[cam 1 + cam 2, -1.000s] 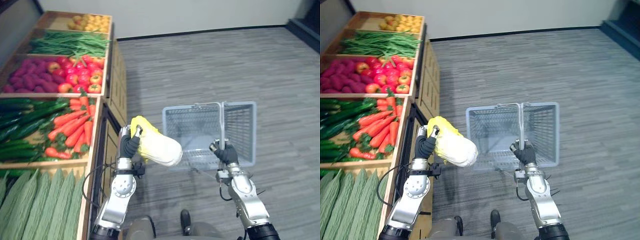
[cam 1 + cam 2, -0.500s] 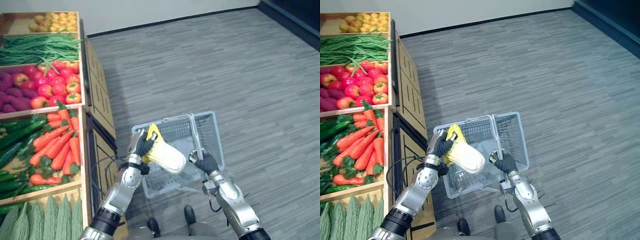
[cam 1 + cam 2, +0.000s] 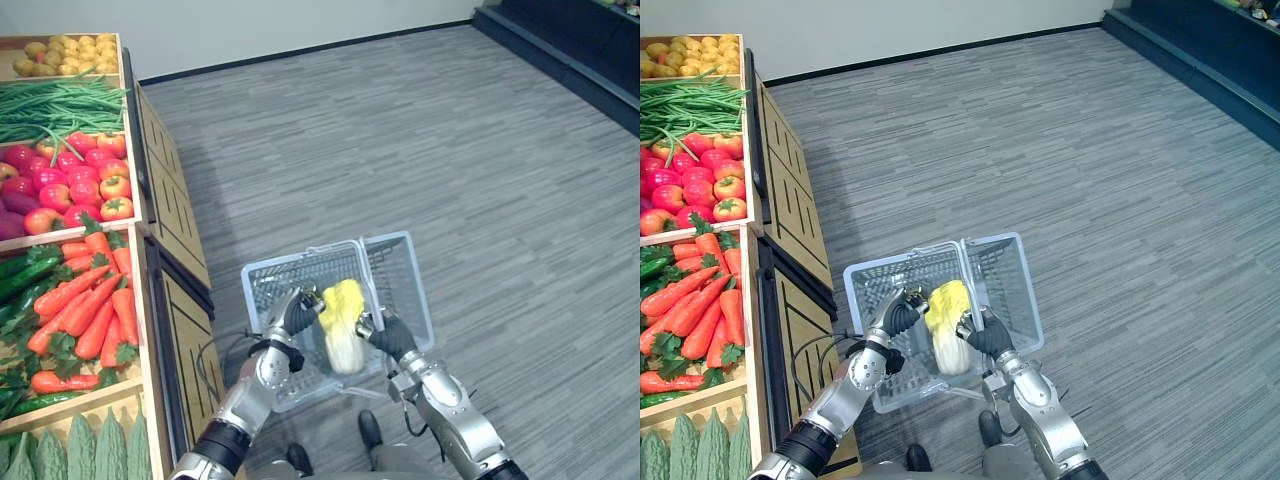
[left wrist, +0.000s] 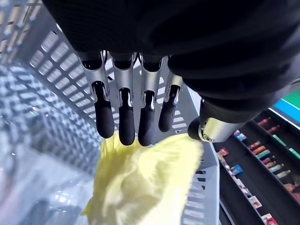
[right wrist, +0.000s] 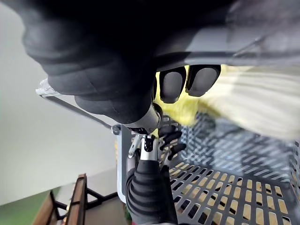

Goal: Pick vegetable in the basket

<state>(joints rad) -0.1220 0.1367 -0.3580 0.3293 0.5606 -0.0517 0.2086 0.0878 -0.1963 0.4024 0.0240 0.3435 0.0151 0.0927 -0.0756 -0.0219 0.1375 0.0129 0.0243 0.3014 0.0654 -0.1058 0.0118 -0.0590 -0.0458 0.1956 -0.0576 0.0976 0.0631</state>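
cabbage (image 3: 343, 330) now down inside basket (image 3: 402, 280)

grey striped carpet (image 3: 480, 160), wooden produce shelves (image 3: 172, 212), pale wall (image 3: 250, 25)

The left arm (image 3: 245, 392) and right arm (image 3: 452, 415) were silver-grey, built of smooth rounded shells. A dark ribbed cover wrapped the wrist and the back of the left hand (image 3: 297, 313), and likewise of the right hand (image 3: 388, 335). The left hand's fingers (image 4: 125, 101) were slotted silver bars ending in glossy black tips, and its thumb (image 4: 212, 127) was black with a silver collar.
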